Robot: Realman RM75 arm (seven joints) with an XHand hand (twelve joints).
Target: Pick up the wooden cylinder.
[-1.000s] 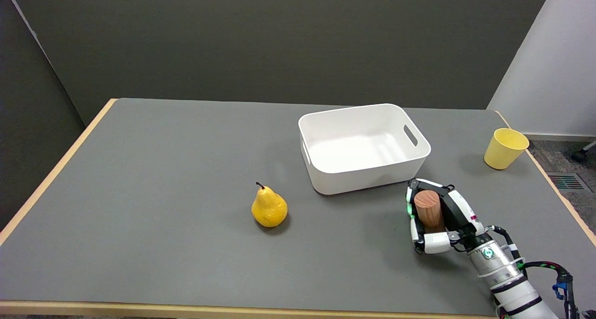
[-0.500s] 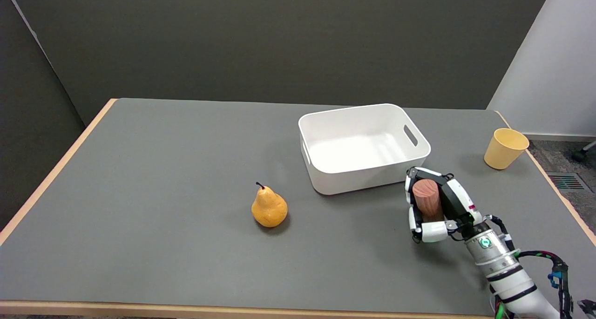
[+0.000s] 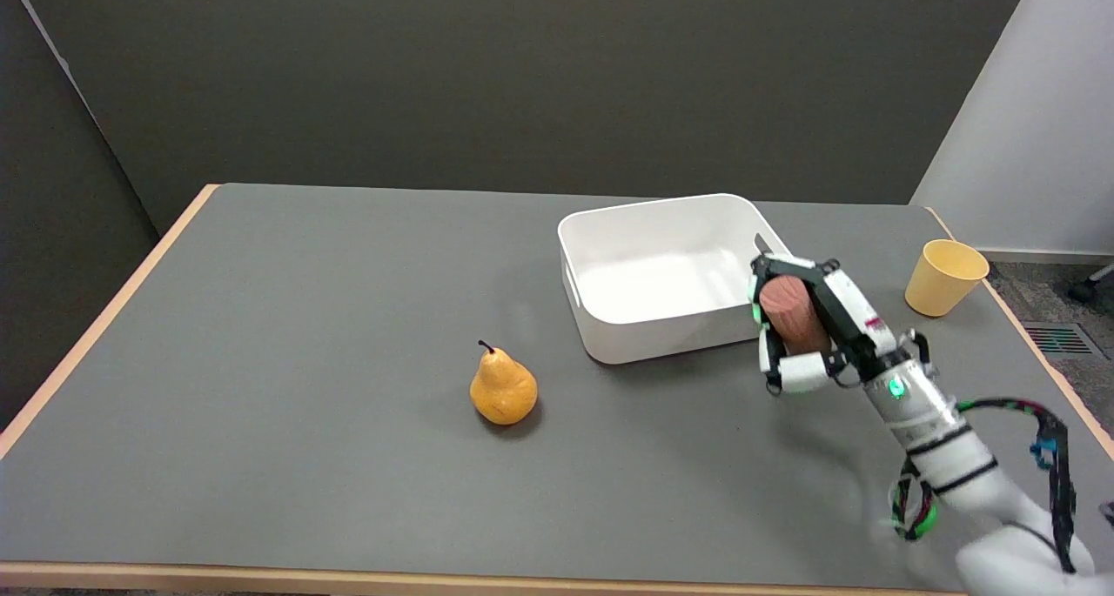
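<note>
The robot hand [image 3: 805, 331] wraps its fingers around the smooth, round wooden cylinder [image 3: 790, 314], beside the glossy white plastic bin [image 3: 609, 335].

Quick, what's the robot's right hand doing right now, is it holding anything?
Right hand: closed around the wooden cylinder, holding it above the table beside the white bin.
</note>
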